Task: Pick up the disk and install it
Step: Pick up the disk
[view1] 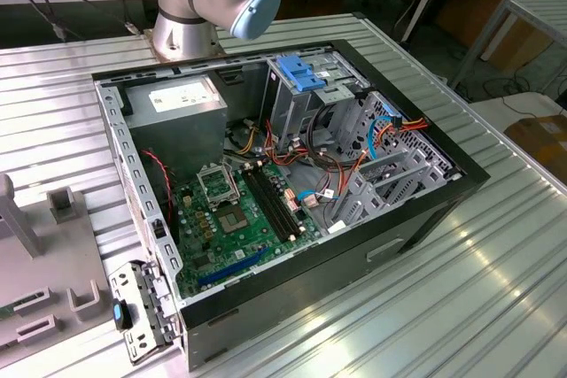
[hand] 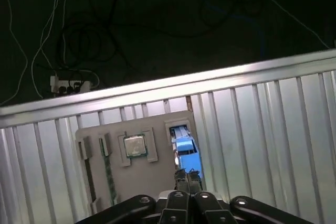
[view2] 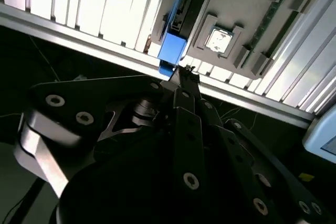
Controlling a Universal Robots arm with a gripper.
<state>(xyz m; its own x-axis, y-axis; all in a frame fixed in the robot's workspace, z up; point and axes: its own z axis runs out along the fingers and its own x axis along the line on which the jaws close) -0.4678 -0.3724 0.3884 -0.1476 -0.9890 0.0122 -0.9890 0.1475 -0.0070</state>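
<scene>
The disk (hand: 185, 148) stands on its narrow edge in a slot of a grey tray (hand: 152, 182), and its blue bracket faces up toward the gripper. Its long axis runs along the grooves of the ribbed metal table (hand: 262, 129). In the same tray, just beside the disk, a square processor chip (hand: 135, 145) lies in its own recess, and a memory stick (hand: 108, 174) lies beyond it. The gripper (hand: 188, 176) hangs over one end of the disk with its two fingers pressed together, grasping nothing; whether the tips touch the bracket I cannot tell. In the exterior view an open computer case (view1: 354, 263) lies on the table
</scene>
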